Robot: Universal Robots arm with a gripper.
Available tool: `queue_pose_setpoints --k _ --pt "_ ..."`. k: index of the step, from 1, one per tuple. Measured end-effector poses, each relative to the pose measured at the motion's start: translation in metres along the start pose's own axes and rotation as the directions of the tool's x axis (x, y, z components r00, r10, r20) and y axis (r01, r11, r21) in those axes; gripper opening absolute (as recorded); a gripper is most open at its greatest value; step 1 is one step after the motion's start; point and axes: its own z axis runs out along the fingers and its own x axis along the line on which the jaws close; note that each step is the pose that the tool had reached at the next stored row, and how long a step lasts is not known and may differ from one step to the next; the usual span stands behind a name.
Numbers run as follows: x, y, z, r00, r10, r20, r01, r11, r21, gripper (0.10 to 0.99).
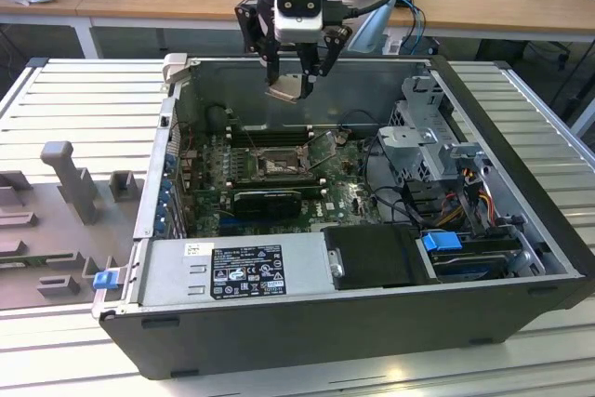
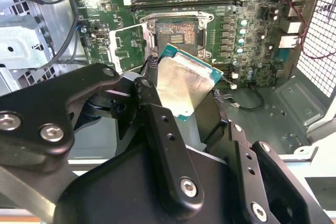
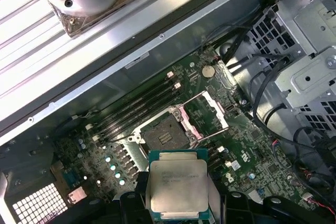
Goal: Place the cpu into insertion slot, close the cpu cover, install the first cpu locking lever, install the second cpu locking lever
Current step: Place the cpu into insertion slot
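Observation:
My gripper (image 1: 296, 86) hangs over the back of the open computer case, shut on the cpu (image 1: 286, 92), a pale silvery square chip with a green edge. Both wrist views show the cpu (image 2: 184, 85) (image 3: 176, 184) pinched between the black fingers (image 2: 152, 103), tilted and well above the board. Below it lies the insertion slot (image 1: 278, 165) (image 2: 176, 32) (image 3: 165, 132), its dark centre uncovered. The cpu cover (image 2: 126, 45) (image 3: 207, 111) stands flipped open beside the slot. The cpu is apart from the slot.
Long black memory slots (image 1: 270, 135) run behind the socket. A labelled power supply (image 1: 237, 271) lines the case front. A metal drive cage (image 1: 428, 137) with cables fills the exterior view's right. Grey fixtures (image 1: 70, 178) stand outside the case on the left.

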Motion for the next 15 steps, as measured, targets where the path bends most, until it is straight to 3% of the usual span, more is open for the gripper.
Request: queue_pose_setpoints --k 15 --pt "0.0000 0.0000 0.0003 0.9978 0.066 0.0058 -0.066 0.9978 -0.001 0.525"
